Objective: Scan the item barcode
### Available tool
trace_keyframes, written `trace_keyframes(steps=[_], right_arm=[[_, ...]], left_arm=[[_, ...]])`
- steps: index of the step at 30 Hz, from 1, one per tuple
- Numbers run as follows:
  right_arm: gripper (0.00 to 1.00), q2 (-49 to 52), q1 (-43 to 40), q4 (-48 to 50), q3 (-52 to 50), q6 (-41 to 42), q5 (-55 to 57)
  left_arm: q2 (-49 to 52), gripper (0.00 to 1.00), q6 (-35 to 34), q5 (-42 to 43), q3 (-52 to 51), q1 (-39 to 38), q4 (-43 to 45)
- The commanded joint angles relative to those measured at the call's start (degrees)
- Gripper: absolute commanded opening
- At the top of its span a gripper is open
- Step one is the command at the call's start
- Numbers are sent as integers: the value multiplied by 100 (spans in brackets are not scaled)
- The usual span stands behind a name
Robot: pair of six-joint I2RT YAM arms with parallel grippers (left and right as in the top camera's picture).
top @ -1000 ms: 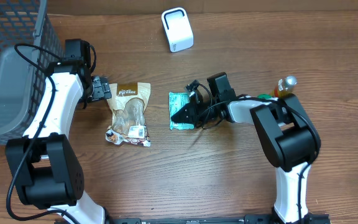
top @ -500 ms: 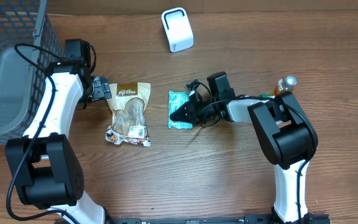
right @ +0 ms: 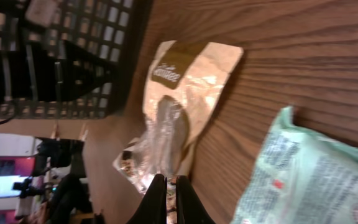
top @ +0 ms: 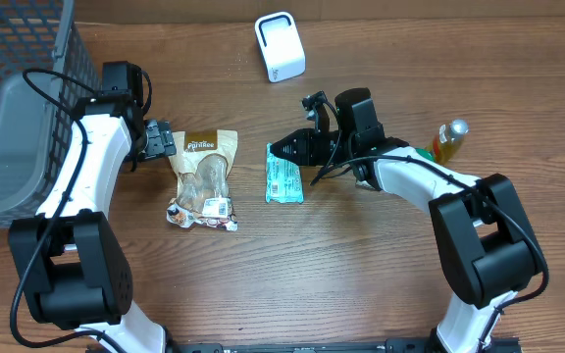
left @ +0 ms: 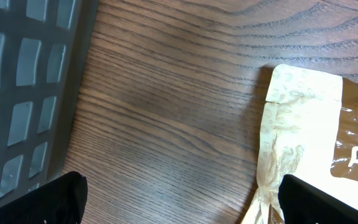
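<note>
A white barcode scanner (top: 280, 46) stands at the far middle of the table. A tan snack bag (top: 205, 179) lies flat left of centre, and a green packet (top: 283, 174) lies flat beside it. My left gripper (top: 157, 140) is open at the bag's top left corner; the wrist view shows its fingers (left: 64, 196) wide apart over bare wood, the bag (left: 309, 124) reaching the right one. My right gripper (top: 281, 149) is shut on nothing, hovering just past the packet's far edge. The right wrist view shows its fingers (right: 158, 199) pressed together, the packet (right: 309, 180) at lower right and the bag (right: 185, 93) ahead.
A dark mesh basket (top: 8, 118) fills the far left corner, close beside my left arm, and shows in the left wrist view (left: 23, 93). A small amber bottle (top: 447, 140) stands at the right, behind my right arm.
My right gripper has drawn off the green packet toward the far side, still shut, and the arm has swung out to the right. The packet stays flat. The left arm is still.
</note>
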Motion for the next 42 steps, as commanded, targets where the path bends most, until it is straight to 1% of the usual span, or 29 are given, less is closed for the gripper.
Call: trace_keyframes(steps=[1,9,16,23,26,31,36,42], right_arm=[[4,175,61,48,-13,-254,280],[4,824,101,555,-13,-251,450],[4,1237,133,579,-13,-251,693],[4,1043,136,584,111,-249,334],[4,638,136,581,219,-249,175],[4,133,131,673,225,-249,356],[4,210,136,627,214,-251,946],[4,546,144,654,214,-254,1250]], left_arm=[[-4,100,24,-74,31,-39,11],[-4,99,22,-74,31,-39,11],[-4,100,22,-72,31,-39,11],[-4,100,24,-74,31,-39,11],[-4,100,24,-74,31,-39,11],[-4,99,24,-74,31,-39,11],[-4,100,22,-74,31,-39,11],[-4,100,24,-74,31,-39,11]])
